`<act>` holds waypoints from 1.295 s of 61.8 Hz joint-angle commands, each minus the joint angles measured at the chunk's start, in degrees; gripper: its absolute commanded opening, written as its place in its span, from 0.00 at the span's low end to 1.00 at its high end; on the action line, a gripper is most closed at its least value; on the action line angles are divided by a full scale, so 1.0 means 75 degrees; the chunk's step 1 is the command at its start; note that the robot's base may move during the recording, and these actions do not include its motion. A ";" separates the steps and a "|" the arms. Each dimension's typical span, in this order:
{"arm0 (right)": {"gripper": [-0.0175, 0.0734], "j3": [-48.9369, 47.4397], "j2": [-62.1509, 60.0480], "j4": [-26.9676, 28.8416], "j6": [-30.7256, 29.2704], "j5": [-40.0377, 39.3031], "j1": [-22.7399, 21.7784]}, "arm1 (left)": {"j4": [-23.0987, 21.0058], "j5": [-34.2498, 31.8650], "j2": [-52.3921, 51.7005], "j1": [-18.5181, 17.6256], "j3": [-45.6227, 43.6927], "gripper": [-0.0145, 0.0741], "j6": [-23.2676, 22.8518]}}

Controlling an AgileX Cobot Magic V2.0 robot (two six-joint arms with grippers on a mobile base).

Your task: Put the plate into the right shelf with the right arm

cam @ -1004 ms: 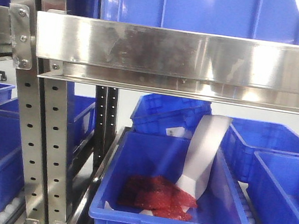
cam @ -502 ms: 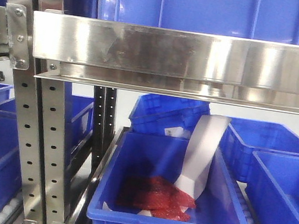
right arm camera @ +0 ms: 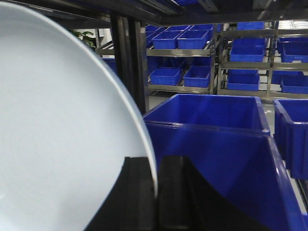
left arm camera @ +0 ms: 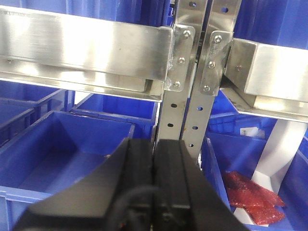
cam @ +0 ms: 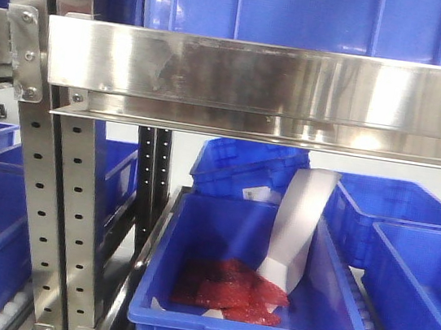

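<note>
One right end effector (right arm camera: 157,192) pinches the rim of one white plate (right arm camera: 62,144), held on edge left of a blue bin (right arm camera: 226,168). One left end effector (left arm camera: 155,178) sits closed before the right shelf (cam: 266,77), whose rail looks unchanged from half a second ago.

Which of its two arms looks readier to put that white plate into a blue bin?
The right. Its tool already pinches the plate by the rim, just above an empty blue bin. The left tool is shut, holds nothing, and faces a steel upright.
</note>
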 commanded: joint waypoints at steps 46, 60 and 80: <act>0.70 -0.1108 0.1333 -0.0126 0.0060 -0.0411 -0.0624 | -0.0062 -0.0688 -0.0078 -0.0015 0.0079 0.02 -0.0054; 0.28 -0.1081 0.1292 0.0499 0.0060 -0.0198 -0.1030 | -0.0062 -0.0688 -0.0078 -0.0015 0.0079 0.02 -0.0054; 0.25 0.0495 -0.0121 0.0919 0.0066 0.0183 -0.2022 | -0.0062 -0.0688 -0.0078 -0.0015 0.0079 0.02 -0.0054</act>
